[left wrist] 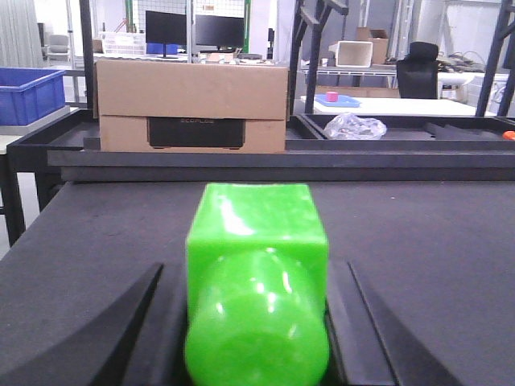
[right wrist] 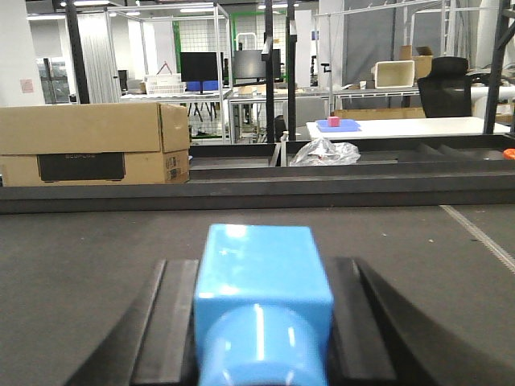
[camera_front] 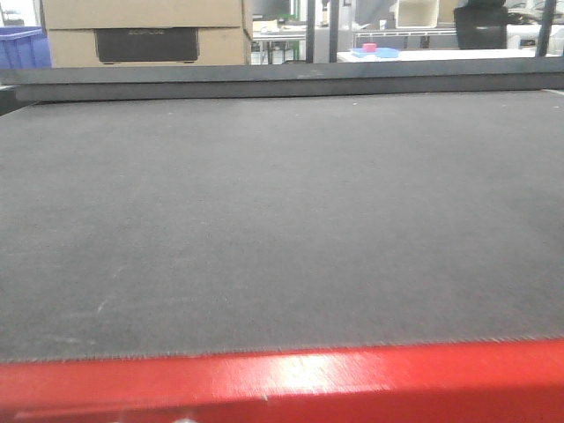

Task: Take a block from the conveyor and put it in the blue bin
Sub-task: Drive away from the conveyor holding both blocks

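Observation:
The conveyor (camera_front: 264, 220) is a wide dark grey belt with a red rail (camera_front: 282, 383) along its near edge; no block lies on the belt in the front view. In the left wrist view my left gripper (left wrist: 256, 269) is shut on a glossy green block (left wrist: 257, 233), low over the belt. In the right wrist view my right gripper (right wrist: 261, 265) is shut on a light blue block (right wrist: 261, 265), also low over the belt. A blue bin (left wrist: 32, 92) stands far left beyond the conveyor, and also shows in the front view (camera_front: 19, 46). Neither gripper shows in the front view.
A cardboard box (left wrist: 191, 104) sits on a black rack behind the belt's far edge, with a crumpled clear bag (left wrist: 354, 126) to its right. A white table farther back holds a small blue tray with a pink block (right wrist: 338, 125).

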`<action>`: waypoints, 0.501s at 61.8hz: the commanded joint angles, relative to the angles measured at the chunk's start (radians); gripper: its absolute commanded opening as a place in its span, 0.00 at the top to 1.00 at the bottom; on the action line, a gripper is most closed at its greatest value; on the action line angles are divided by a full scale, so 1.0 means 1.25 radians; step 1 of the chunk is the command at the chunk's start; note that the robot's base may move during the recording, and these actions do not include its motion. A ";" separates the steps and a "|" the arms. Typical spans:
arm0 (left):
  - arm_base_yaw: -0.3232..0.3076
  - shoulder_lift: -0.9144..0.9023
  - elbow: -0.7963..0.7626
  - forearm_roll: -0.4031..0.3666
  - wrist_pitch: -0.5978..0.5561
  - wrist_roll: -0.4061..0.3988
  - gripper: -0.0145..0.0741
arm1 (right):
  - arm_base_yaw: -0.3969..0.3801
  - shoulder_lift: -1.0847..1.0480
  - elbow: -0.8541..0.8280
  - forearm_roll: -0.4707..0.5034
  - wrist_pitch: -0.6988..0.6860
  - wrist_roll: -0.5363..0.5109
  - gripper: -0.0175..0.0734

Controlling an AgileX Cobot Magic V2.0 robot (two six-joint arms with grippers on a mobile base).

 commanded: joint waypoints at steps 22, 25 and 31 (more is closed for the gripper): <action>-0.003 -0.009 -0.001 0.002 -0.012 -0.007 0.96 | 0.005 -0.004 0.001 -0.001 -0.020 -0.006 0.99; -0.003 -0.009 -0.001 0.002 -0.012 -0.007 0.96 | 0.005 -0.004 0.001 -0.001 -0.020 -0.006 0.99; -0.003 -0.009 -0.001 0.002 -0.012 -0.007 0.96 | 0.005 -0.004 0.001 -0.001 -0.020 -0.006 0.99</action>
